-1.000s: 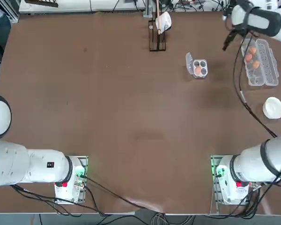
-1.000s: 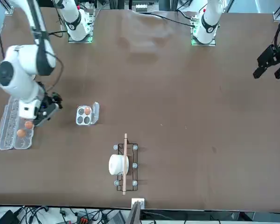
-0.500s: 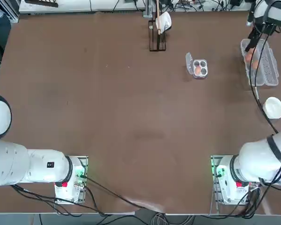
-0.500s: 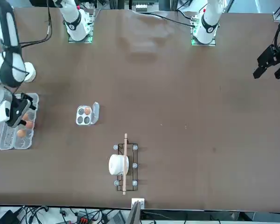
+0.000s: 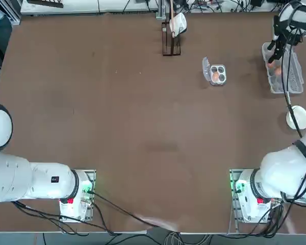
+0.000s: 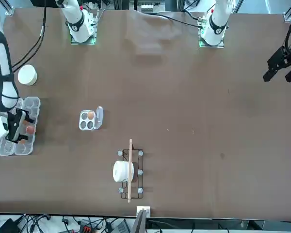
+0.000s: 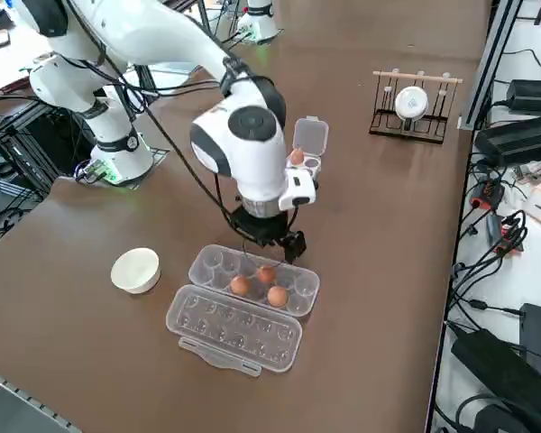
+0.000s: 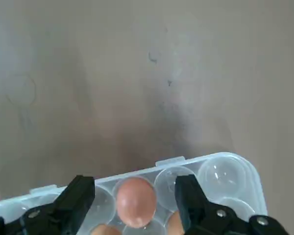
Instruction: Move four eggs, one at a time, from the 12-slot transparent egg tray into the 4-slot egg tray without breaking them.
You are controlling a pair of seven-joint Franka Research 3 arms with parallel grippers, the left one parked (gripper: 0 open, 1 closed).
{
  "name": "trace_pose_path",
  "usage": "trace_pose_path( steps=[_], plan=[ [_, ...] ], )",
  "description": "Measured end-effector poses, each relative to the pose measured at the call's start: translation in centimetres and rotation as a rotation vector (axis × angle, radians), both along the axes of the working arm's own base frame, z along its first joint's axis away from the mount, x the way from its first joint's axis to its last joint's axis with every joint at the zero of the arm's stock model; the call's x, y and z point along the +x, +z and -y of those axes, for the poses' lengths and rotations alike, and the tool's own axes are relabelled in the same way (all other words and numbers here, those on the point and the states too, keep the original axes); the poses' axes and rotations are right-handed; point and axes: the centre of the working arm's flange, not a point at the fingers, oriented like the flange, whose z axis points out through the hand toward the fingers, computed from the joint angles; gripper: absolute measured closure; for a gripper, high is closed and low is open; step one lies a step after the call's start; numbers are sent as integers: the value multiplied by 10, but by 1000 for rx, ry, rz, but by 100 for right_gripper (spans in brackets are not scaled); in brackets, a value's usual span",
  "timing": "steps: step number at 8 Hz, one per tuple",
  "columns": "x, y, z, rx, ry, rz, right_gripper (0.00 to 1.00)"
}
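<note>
The 12-slot transparent egg tray (image 7: 299, 281) lies open at the robot's right, its lid (image 7: 230, 327) flat beside it. Three eggs (image 7: 240, 285) (image 7: 277, 296) (image 7: 267, 274) sit in its cups. My right gripper (image 7: 270, 244) hangs open just above the tray (image 5: 296, 76). In the wrist view one egg (image 8: 135, 201) lies between its fingertips (image 8: 83, 185), which do not touch it. The 4-slot egg tray (image 5: 220, 71) stands further in on the table with its lid flap up and one egg (image 5: 214, 76) in a cup. The same tray (image 6: 86, 124) shows in the front view.
A white bowl (image 5: 297, 117) sits on the table near the long tray, towards the robot. A wire rack with a white cup (image 5: 177, 23) stands at the far edge of the table. Cables trail from the right arm over the long tray.
My right gripper has swung from between the two trays to over the long tray and come down towards an egg. Its fingers have stayed open.
</note>
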Motion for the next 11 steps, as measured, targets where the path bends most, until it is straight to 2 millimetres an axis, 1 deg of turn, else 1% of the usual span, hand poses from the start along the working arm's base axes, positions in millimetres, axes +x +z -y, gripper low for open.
trace_pose_path(
  steps=[1, 3, 7, 11],
  plan=[
    [1, -8, 4, 4, 31, -3, 0],
    [-1, -11, 12, 9, 75, -4, 0],
    [-7, -18, 25, 16, 107, -10, 0],
    [-9, -31, 29, -5, 146, -16, 2]
  ],
)
